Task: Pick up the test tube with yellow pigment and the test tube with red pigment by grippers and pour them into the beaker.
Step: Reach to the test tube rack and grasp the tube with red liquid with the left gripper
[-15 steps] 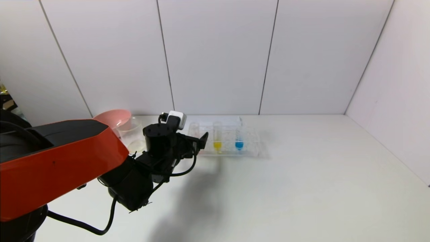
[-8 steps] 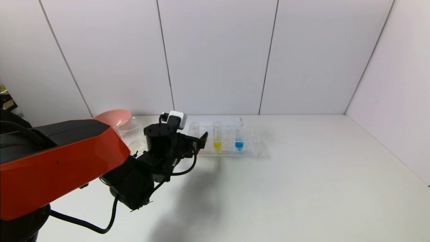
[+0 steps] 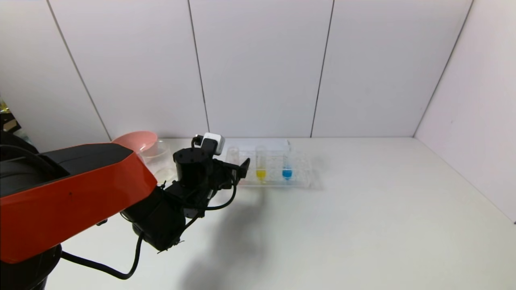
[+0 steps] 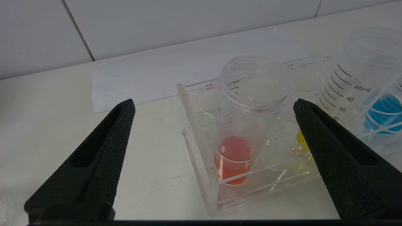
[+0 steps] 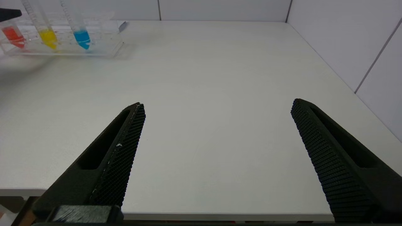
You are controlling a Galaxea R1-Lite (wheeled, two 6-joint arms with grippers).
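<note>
The red tube (image 4: 236, 150) stands upright in the end slot of the clear rack (image 4: 201, 175) on the table (image 3: 363, 225), the yellow tube (image 3: 261, 164) beside it, then the blue tube (image 3: 286, 165). My left hand (image 4: 213, 110) is spread wide around the red tube, not touching. The beaker (image 3: 159, 159) sits near the pink bowl (image 3: 135, 141). My right hand (image 5: 216, 108) hangs released at the table's near edge.

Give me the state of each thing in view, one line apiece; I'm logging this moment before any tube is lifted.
Left pincer: open, either side of the red tube, not touching it.
Right pincer: open, empty, over bare table near the front edge.
Red tube: upright in the rack, uncapped.
Yellow tube: upright in the rack.
Blue tube: upright in the rack.
Rack: on the table, holding three tubes.
Beaker: upright beside the pink bowl.
</note>
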